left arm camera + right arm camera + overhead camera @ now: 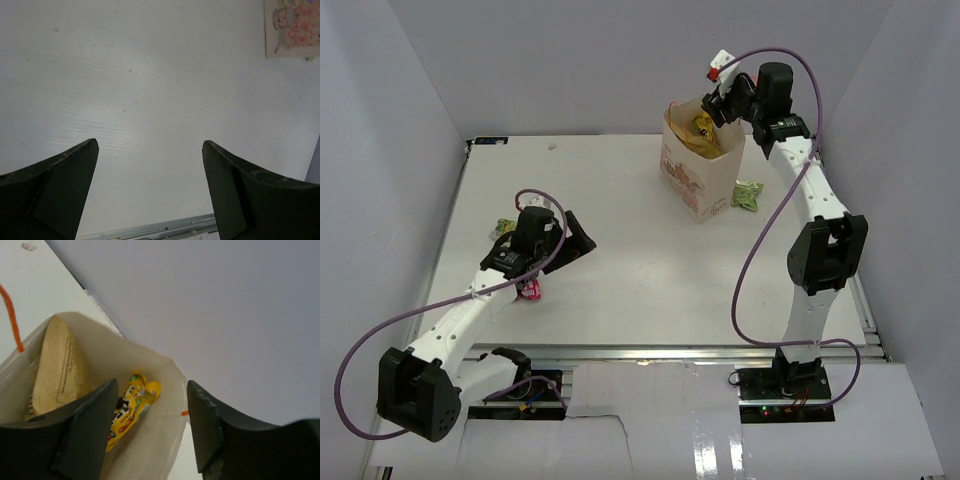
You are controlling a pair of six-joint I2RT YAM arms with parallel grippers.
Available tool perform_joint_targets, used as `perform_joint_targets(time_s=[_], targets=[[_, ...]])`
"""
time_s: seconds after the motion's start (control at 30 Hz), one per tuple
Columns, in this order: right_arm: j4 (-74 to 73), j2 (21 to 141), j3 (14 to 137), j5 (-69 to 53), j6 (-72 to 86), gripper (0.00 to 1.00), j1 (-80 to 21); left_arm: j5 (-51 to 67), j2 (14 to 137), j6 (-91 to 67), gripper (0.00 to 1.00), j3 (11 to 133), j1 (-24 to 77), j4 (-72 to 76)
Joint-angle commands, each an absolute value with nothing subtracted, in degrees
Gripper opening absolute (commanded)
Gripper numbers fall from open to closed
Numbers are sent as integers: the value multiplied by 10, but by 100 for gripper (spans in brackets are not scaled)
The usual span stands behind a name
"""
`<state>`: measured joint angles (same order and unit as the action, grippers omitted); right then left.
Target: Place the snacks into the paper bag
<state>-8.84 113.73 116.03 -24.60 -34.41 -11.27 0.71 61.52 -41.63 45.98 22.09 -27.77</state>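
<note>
The right claw (723, 100) is hovering over the mouth of the paper bag (705, 175), its jaws standing apart and gripping nothing. The right arm is rising from its base at the near edge of the worktop (620, 200) on the right. Its elbow is bending close to the right edge, its forearm is leaning toward the far edge, and its wrist is tipping down at the bag.

The bag is standing upright toward the worktop's far right corner. Inside it, the yellow packet (131, 407) is lying against the inner wall below the parted fingers (85, 430). The tan-brown pouch (55, 365) is standing on edge at the opposite side, by an orange handle (12, 315). The light-green packet (748, 195) is lying on the worktop just beside the bag, toward the right edge.

The left arm is stretching low from the near left corner toward the middle. The left claw (578, 238) is released wide, empty and facing bare worktop. The pink packet (531, 290) is lying beneath that forearm. A second greenish packet (503, 227) is peeking out beside the arm, toward the left edge.
</note>
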Motion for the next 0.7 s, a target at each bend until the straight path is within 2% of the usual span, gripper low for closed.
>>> perform_joint_targets(time_s=[0.0, 0.1, 0.23, 0.33, 0.37, 0.5, 0.67], targets=[[-68, 1064, 1139, -246, -347, 65, -113, -54, 616, -501, 95, 464, 196, -323], [-106, 1025, 1127, -276, -309, 70, -107, -83, 647, -580, 93, 484, 171, -399], [-180, 970, 1105, -380, -258, 73, -83, -99, 698, -679, 93, 525, 127, -503], [-212, 903, 1019, -466, -241, 73, -59, -112, 719, -728, 93, 541, 92, -552], [-216, 864, 952, -475, -243, 73, -56, -115, 719, -736, 92, 535, 86, -553], [-238, 781, 786, -487, -270, 73, -48, -133, 736, -751, 82, 527, 52, -551], [-243, 701, 663, -495, -271, 73, -43, -158, 810, -721, 82, 555, 28, -577]])
